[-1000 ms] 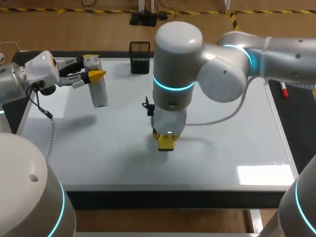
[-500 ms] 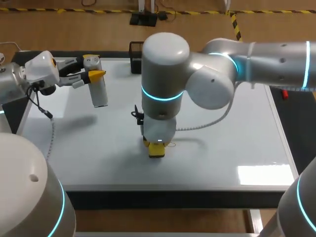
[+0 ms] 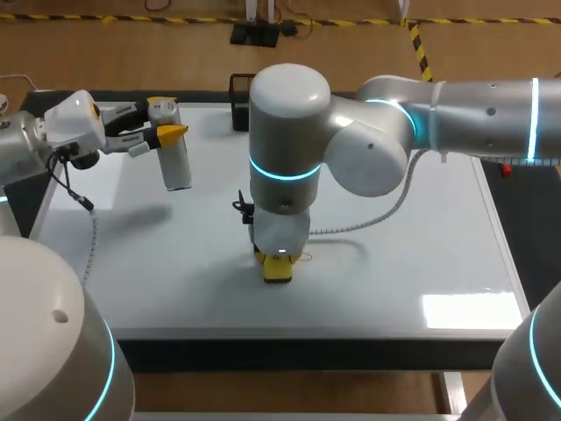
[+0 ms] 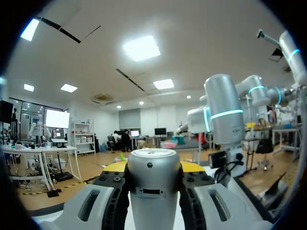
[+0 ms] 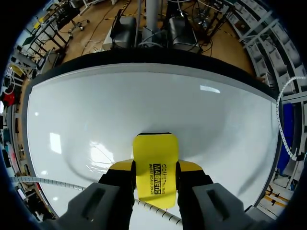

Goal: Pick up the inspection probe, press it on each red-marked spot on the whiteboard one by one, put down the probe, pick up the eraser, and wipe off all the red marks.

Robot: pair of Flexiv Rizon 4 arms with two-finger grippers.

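Around the whiteboard's (image 3: 421, 228) middle, a bit toward the front: yellow eraser (image 5: 154, 153), flat, wiping face down.
Right gripper (image 5: 155, 170): fingers clamped on the eraser's two sides.
Left gripper (image 4: 153, 168): over the whiteboard's far left corner, closed around the silver inspection probe (image 3: 176, 158).
Black holder (image 3: 248, 101): at the whiteboard's far edge.
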